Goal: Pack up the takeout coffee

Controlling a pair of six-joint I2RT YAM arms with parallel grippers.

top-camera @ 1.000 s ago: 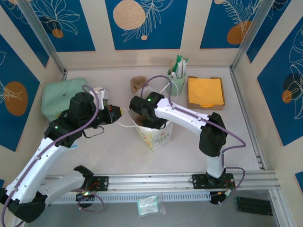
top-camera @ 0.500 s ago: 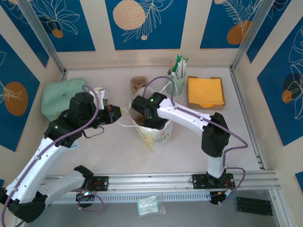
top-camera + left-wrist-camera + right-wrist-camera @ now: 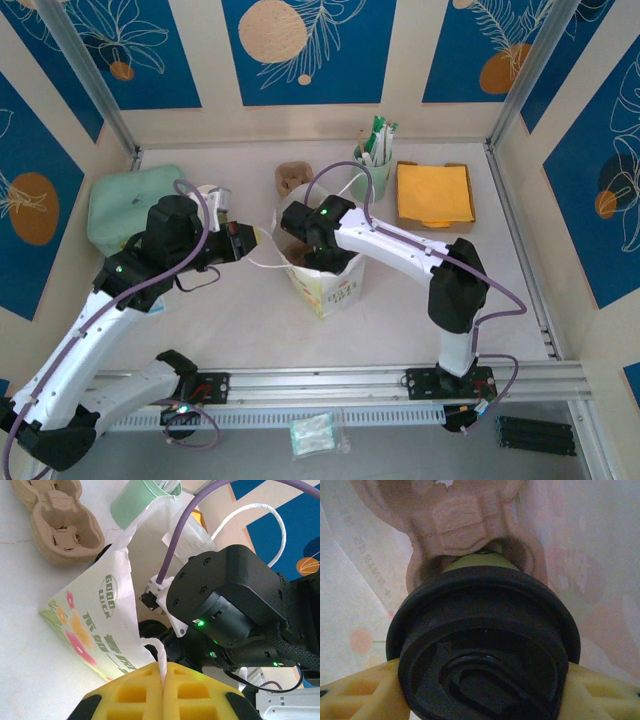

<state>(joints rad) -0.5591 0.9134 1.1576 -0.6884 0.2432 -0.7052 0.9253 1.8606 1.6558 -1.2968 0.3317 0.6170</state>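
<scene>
The takeout coffee [image 3: 485,645] fills the right wrist view: its round black lid faces the camera and a strip of green side [image 3: 480,561] shows above it. My right gripper [image 3: 482,697] is shut on the cup, with yellow fingers [image 3: 355,692] on either side. It is reaching down inside the white paper bag [image 3: 330,285]. Below the cup, a brown cardboard cup carrier [image 3: 462,525] lies inside the bag. My left gripper [image 3: 163,690] is shut on the bag's white rope handle [image 3: 161,655] and holds it out to the left of the bag [image 3: 100,615].
Another cardboard carrier [image 3: 292,178] lies behind the bag. A green cup of packets [image 3: 375,165] and a box of orange napkins [image 3: 434,195] stand at the back right. A pale green pad [image 3: 130,205] and a white cup [image 3: 210,193] sit at the back left.
My right arm has hardly moved over the bag. The left arm and the handle have not moved.
</scene>
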